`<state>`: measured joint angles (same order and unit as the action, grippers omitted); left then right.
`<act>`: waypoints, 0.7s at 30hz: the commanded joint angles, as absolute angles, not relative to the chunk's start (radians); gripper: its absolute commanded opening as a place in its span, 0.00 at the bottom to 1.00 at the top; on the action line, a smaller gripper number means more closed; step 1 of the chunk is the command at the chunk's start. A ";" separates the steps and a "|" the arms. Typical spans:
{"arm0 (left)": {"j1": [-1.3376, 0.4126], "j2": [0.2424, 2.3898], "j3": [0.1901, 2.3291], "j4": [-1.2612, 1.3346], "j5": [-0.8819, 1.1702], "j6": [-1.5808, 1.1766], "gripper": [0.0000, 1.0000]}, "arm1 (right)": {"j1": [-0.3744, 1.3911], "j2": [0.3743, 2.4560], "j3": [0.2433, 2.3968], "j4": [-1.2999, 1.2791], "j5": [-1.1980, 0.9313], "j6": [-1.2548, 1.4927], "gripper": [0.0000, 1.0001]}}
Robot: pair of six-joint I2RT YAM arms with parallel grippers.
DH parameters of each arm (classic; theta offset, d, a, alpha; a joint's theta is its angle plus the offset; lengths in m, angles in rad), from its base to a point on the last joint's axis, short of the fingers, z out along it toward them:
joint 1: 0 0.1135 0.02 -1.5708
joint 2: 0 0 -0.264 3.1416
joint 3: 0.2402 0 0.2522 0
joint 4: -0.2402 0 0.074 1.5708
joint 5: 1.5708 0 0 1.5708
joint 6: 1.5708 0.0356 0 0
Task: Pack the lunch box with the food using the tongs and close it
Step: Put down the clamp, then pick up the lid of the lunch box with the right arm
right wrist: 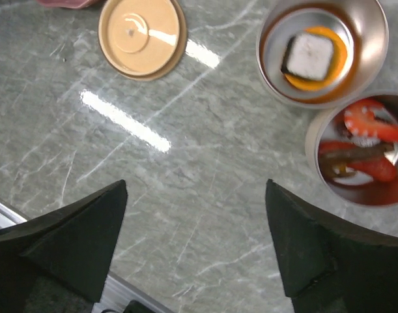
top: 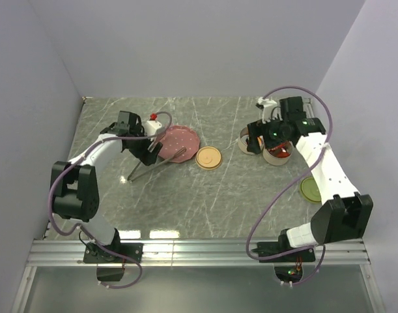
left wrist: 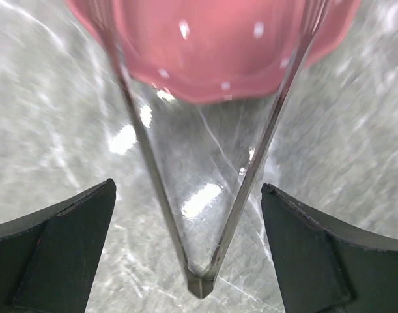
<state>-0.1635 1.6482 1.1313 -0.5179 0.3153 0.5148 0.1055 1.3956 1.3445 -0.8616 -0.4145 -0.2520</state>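
The grey metal tongs (left wrist: 202,282) lie flat on the table, their joined end toward me and both arms running up to the pink plate (left wrist: 212,52). My left gripper (left wrist: 187,189) is open and straddles the tongs without touching them. The lunch box shows as two round metal tins. One tin (right wrist: 273,78) holds a dark-and-pale block (right wrist: 308,52) on a round orange piece (right wrist: 339,62). The other tin (right wrist: 311,143) holds red sausage-like pieces (right wrist: 374,166). My right gripper (right wrist: 195,215) is open over bare table, just near-left of the tins, with nothing between its fingers.
A tan round lid (top: 208,158) lies between the pink plate (top: 179,139) and the tins (top: 277,153). A green lid (top: 311,189) rests by the right arm. Something small, red and white (top: 153,117) sits behind the left gripper (top: 149,149). Walls close in on both sides.
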 commanded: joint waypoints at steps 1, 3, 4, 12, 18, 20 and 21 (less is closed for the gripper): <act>-0.167 1.552 1.233 -0.543 0.382 0.471 0.99 | 0.201 1.446 1.425 -0.782 -0.347 -0.219 0.90; -0.167 1.511 1.249 -0.543 0.412 0.422 0.99 | 0.233 1.501 1.468 -0.779 -0.316 -0.198 0.83; -0.167 1.478 1.255 -0.534 0.422 0.404 0.99 | 0.271 1.520 1.482 -0.775 -0.305 -0.190 0.82; -0.167 1.338 1.278 -0.528 0.440 0.244 0.99 | 0.420 1.768 1.591 -0.716 -0.161 -0.143 0.65; -0.166 1.282 1.299 -0.572 0.434 0.224 0.99 | 0.452 1.934 1.658 -0.703 -0.166 -0.107 0.58; -0.167 1.273 1.296 -0.575 0.434 0.213 0.99 | 0.459 1.979 1.675 -0.696 -0.155 -0.101 0.58; -0.166 1.270 1.292 -0.574 0.436 0.212 0.99 | 0.463 1.991 1.680 -0.695 -0.152 -0.100 0.58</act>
<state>-0.1635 1.3003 1.2617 -0.5613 0.4145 0.2466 0.4507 1.9728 1.6135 -0.7269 -0.1822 -0.1234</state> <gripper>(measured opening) 0.994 0.580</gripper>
